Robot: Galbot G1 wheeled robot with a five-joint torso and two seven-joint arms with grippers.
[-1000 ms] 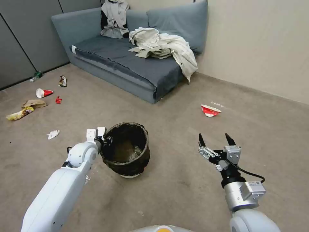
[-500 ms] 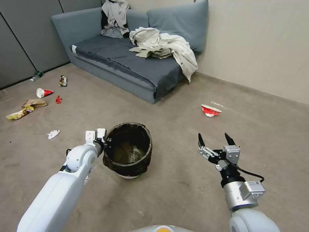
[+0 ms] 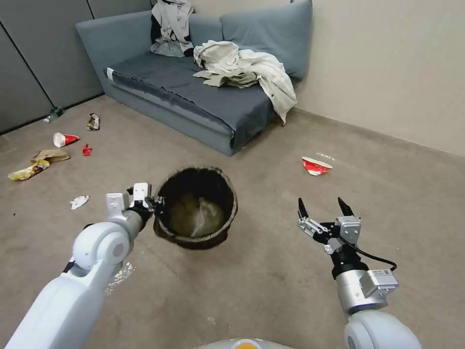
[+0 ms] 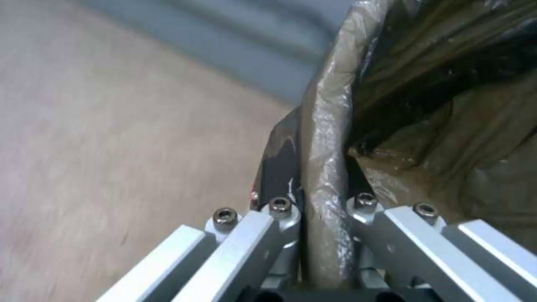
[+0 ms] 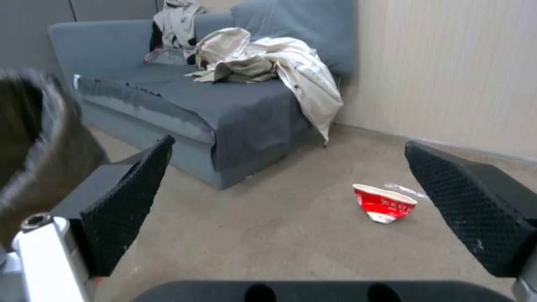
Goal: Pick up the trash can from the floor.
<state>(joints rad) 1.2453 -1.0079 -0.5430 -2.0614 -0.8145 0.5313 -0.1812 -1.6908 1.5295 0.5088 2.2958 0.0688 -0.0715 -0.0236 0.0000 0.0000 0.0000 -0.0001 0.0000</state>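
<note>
left gripper point(image 3: 156, 206) clamped on rim | trash can point(image 3: 196, 208) tilted, dark-bagged | right gripper point(image 3: 323, 208) spread, empty

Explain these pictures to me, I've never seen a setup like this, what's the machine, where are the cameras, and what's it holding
This is a wheeled robot with two arms, each ending in a two-fingered gripper. One picture comes from a camera on its head, looking down at the room; the other two come from cameras on its wrists.

In the head view, the left gripper is clamped on the rim of the trash can, a small bin lined with a dark bag. The bin appears tilted and lifted off the floor. The left wrist view shows that grip up close: the fingers pinch the bag-covered rim between them.

The right gripper hangs open beside the bin, holding nothing; its wrist view looks past its two black pads at a crushed red cup.

Behind stands a grey sofa draped with clothes, and more litter lies scattered on the floor to the robot's left.
</note>
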